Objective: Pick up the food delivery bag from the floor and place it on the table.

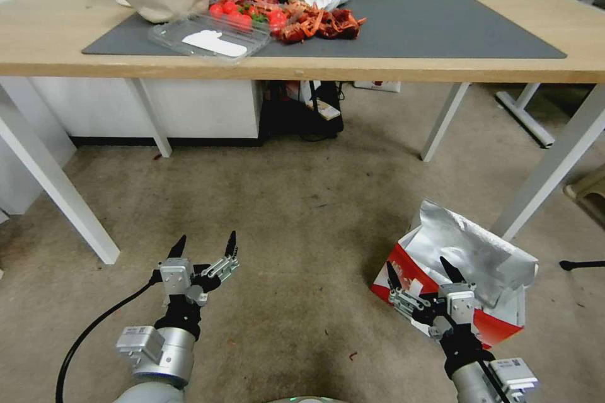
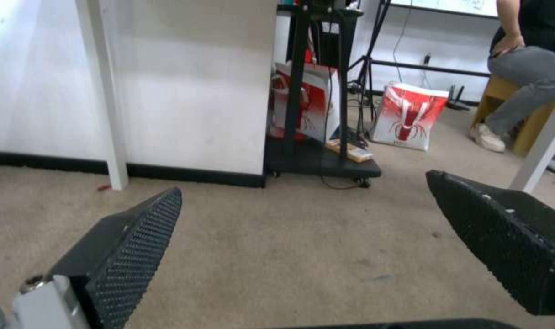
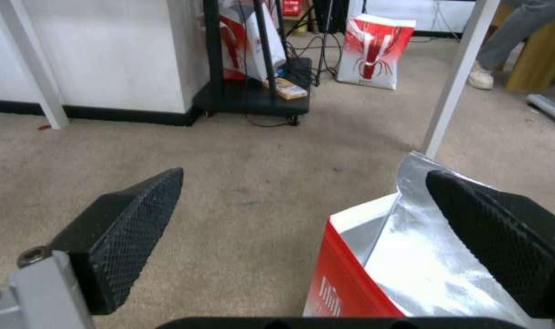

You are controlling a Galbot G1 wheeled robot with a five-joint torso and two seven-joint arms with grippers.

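Note:
The food delivery bag (image 1: 469, 258) stands open on the floor (image 1: 302, 214) at the right, white and red with crumpled silver foil lining, close to a white leg of the table (image 1: 302, 66). My right gripper (image 1: 423, 272) hovers open just above the bag's near edge, nothing between its fingers. In the right wrist view the bag (image 3: 405, 269) sits under the right gripper (image 3: 304, 176), one fingertip (image 3: 472, 214) over the foil. My left gripper (image 1: 205, 245) hangs open over bare carpet at the left; the left wrist view shows the left gripper (image 2: 304, 183) wide apart above the floor (image 2: 289, 256).
The dark grey mat (image 1: 428, 28) carries bowls, cups, a clear tray and red food scraps at its left end. White table legs (image 1: 57, 182) flank the floor area. A black cart (image 2: 320, 160) and another red-and-white bag (image 2: 408, 116) stand beyond.

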